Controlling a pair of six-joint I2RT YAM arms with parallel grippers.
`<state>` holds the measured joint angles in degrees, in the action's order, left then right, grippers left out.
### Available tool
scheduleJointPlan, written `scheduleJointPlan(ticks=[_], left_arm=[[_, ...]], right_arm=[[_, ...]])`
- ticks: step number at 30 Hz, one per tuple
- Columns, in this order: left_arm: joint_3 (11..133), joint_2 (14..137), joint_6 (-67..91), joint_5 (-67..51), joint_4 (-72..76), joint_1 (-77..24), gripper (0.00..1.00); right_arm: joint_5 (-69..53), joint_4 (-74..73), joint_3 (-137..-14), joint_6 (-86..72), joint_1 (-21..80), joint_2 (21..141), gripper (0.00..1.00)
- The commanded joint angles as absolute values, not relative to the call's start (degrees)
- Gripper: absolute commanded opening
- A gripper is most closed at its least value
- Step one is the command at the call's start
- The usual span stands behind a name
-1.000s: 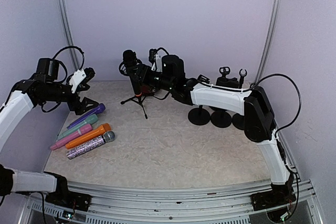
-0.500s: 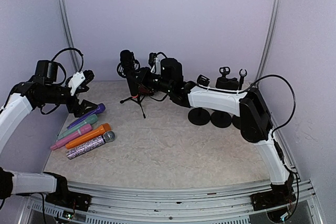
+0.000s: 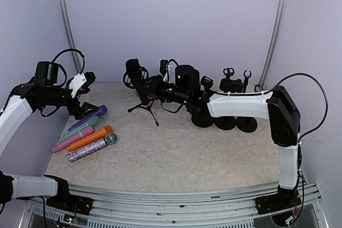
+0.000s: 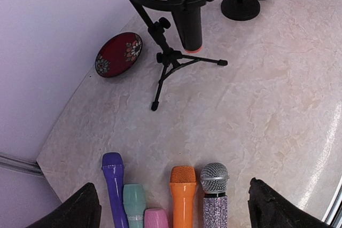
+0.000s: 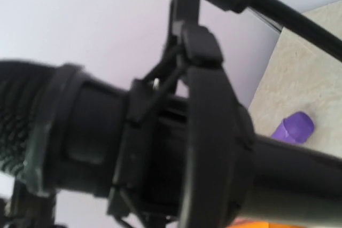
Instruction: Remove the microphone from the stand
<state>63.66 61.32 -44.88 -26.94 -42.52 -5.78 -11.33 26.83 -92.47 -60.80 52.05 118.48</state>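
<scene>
Over beige tabletop (image 3: 187, 148), right hand (image 3: 150, 85) apparently clasps microphone (image 4: 188, 22).

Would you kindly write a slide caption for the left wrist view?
Five loose microphones lined up before a tripod stand carrying a black microphone.

I see five loose microphones lying close together in a row on the pale marbled table (image 3: 176, 153), over on my left, heads all pointing the same way. The purple one (image 4: 113, 182) lies farthest back, then the teal one (image 4: 134, 201), the pink one (image 4: 156, 217), the orange one (image 4: 183, 193), and the glittery silver one (image 4: 215, 196) nearest the front edge. A red oval object with a flower pattern (image 4: 118, 54) lies near the wall. Far right, three black round-based stands (image 3: 225, 121) sit bunched together.
</scene>
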Motion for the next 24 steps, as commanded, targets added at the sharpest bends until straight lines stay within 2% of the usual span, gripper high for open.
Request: scheduleJointPlan(ticks=[1,11,16,24], left_arm=[[64.09,60.3,-44.54,-26.83,-43.63,-5.75,0.93],[64.34,59.7,-43.23,-24.09,-44.13,-10.54,0.94],[64.38,60.66,-42.29,-22.65,-43.74,-16.57,0.94],[68.19,64.74,-40.87,-21.71,-43.25,-24.54,0.95]], right_arm=[[-9.42,35.46,-85.5,-59.09,53.03,107.74,0.06],[-6.83,35.99,-70.58,-62.42,54.5,95.65,0.04],[-3.88,37.22,-63.03,-66.86,56.11,90.44,0.01],[-1.45,40.44,-55.83,-74.9,57.82,85.14,0.02]])
